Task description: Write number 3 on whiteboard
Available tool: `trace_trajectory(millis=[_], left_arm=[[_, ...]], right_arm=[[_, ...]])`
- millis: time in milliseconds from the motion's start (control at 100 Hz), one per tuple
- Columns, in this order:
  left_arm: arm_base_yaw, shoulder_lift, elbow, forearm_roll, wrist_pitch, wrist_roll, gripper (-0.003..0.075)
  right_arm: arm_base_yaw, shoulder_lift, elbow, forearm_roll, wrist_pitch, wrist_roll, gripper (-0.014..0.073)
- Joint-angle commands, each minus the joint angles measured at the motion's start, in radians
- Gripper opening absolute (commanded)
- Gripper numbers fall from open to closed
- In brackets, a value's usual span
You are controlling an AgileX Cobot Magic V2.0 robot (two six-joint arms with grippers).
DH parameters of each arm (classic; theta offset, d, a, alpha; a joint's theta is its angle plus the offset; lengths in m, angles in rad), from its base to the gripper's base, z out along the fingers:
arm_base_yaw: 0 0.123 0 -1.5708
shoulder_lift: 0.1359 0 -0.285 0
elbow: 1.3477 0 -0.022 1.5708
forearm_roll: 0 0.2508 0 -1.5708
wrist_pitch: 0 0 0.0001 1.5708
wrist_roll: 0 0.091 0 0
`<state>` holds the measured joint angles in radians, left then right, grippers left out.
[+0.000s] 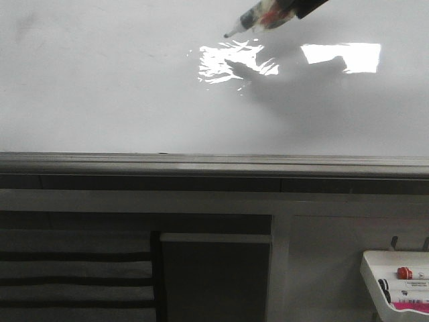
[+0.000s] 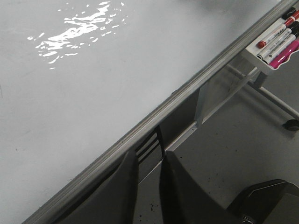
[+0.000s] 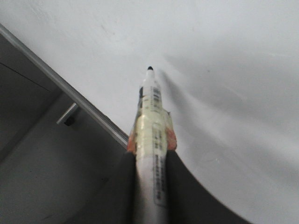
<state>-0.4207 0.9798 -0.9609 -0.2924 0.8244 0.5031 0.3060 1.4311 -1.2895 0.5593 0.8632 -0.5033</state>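
The whiteboard [image 1: 100, 87] is glossy white-grey with bright glare patches. It also shows in the left wrist view [image 2: 93, 93] and the right wrist view [image 3: 224, 70]. No black stroke of the number 3 shows on it in any view. My right gripper [image 3: 150, 154] is shut on a white marker [image 3: 152, 135], seen at the top right of the front view [image 1: 265, 17]. The marker's black tip [image 1: 226, 35] is at or just off the board; I cannot tell if it touches. My left gripper [image 2: 149, 161] is empty below the board's edge, its fingers nearly together.
A grey metal rail [image 1: 214, 161] runs along the board's lower edge. A small white tray [image 1: 395, 282] with several markers hangs at the lower right, also in the left wrist view [image 2: 273, 46]. A dark frame and grey floor [image 2: 233, 154] lie below the board.
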Motion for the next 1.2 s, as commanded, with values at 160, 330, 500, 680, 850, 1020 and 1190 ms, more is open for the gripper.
trace_trajectory(millis=[160,330,500,680,850,1020,1190], left_arm=[[0.004,-0.015,-0.029,-0.026,-0.064,-0.009,0.005],[0.004,-0.015,-0.029,-0.026,-0.064,-0.009,0.0022],[0.004,-0.015,-0.029,-0.026,-0.066,-0.009,-0.0015],[0.004,-0.015,-0.029,-0.026,-0.066,-0.009,-0.0019],[0.004,-0.015,-0.029,-0.026,-0.062,-0.009,-0.0019],[0.004,-0.015,-0.029,-0.024,-0.064,-0.009,-0.0019],[0.004,-0.015,-0.029,-0.024,-0.066,-0.009,-0.0019]], right_arm=[[0.037,0.034,-0.037,-0.053,-0.146,-0.006,-0.0053],[0.012,0.018,-0.039,-0.184,-0.116,0.062,-0.0053],[0.03,0.005,0.001,-0.16,-0.033,0.059,-0.0053],[0.107,0.044,0.012,-0.157,-0.175,0.059,-0.0053],[0.067,0.029,-0.003,-0.201,-0.059,0.059,-0.0053],[0.085,-0.008,0.072,-0.148,-0.052,0.043,-0.0053],[0.18,0.047,0.071,-0.141,-0.201,0.043,-0.0053]])
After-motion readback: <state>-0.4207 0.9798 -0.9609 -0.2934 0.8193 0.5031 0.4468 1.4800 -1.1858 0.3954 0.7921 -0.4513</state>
